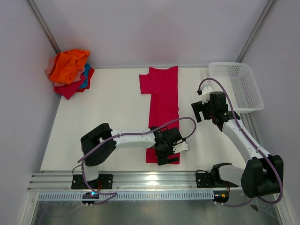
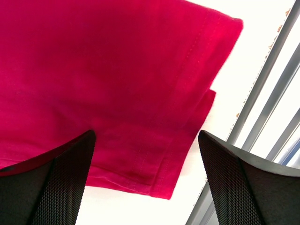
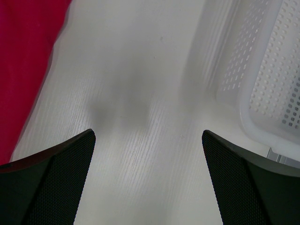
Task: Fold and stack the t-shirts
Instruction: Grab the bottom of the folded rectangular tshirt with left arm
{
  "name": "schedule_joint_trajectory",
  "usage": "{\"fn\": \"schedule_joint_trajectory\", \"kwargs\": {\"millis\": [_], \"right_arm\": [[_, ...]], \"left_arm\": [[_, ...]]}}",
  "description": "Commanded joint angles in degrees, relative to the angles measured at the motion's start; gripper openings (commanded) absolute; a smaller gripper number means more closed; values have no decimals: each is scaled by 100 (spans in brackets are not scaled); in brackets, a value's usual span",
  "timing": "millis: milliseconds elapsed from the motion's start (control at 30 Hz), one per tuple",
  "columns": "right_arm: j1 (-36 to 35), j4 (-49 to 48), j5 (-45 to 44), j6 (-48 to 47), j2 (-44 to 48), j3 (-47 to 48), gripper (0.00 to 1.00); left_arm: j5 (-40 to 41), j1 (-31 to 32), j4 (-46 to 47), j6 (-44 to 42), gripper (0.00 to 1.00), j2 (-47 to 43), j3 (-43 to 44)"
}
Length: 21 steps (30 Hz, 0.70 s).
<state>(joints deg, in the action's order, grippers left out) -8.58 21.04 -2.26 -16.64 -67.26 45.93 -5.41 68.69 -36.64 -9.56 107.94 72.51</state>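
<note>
My left gripper (image 2: 146, 134) hangs wide open and empty, pointing down over the near hem of the crimson t-shirt (image 1: 163, 93), whose long axis runs straight away from me toward the collar. My right gripper (image 3: 147, 133), also open and empty, hovers over the table (image 3: 140, 70) off the shirt's right edge, so left is nearer. The other t-shirts (image 1: 70, 72) sit piled far left.
</note>
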Motion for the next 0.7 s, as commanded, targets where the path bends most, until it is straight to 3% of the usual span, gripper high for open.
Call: {"fn": "schedule_joint_trajectory", "kwargs": {"millis": [0,300,500,667], "right_arm": [[-39,-161,-20,56,126,21,99],[-30,-161,-46,21,126,30,99],[-39,-144,-37,30,64,39,100],[-39,-144,-46,12,12,56,99]], "left_arm": [[216,171,0,77,92,-220,35],[-180,242,-265,113,94,-695,36],[267,242,104,68,93,-669,-298],[821,251,403,139,87,-563,-474]]}}
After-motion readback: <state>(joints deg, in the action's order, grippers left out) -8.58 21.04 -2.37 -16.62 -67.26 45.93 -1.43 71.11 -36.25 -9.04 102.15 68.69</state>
